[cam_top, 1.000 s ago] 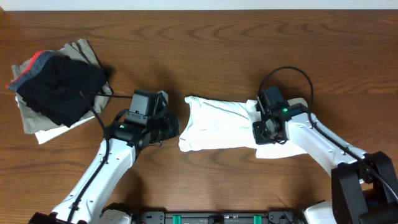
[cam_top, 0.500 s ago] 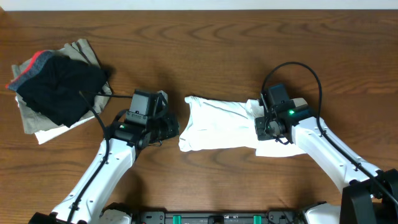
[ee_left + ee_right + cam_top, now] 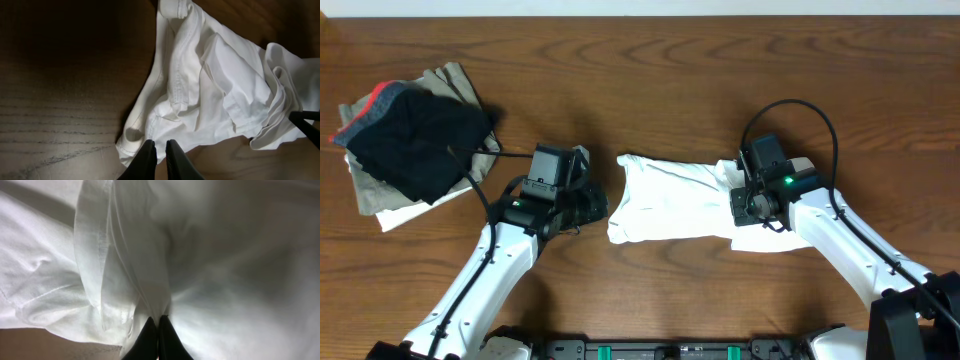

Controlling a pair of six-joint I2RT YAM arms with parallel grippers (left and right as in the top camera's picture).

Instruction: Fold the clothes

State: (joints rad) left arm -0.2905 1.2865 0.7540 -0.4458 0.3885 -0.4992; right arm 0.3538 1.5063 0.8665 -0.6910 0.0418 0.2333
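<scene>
- left gripper [image 3: 158,152]: jaws together, nothing held as far as I can tell, just beside the left hem of the clothes [image 3: 665,200], which lie bunched between the arms.
- right gripper [image 3: 159,326]: pinched on a fold right of the middle.
- I'd lift slowly and carry the fold leftward; thin cloth slips.

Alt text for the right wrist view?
A wrinkled white garment fills the frame, a hemmed fold running down its left side. The right gripper, bottom centre, is shut on a fold of it. Brown table shows at bottom left.
</scene>
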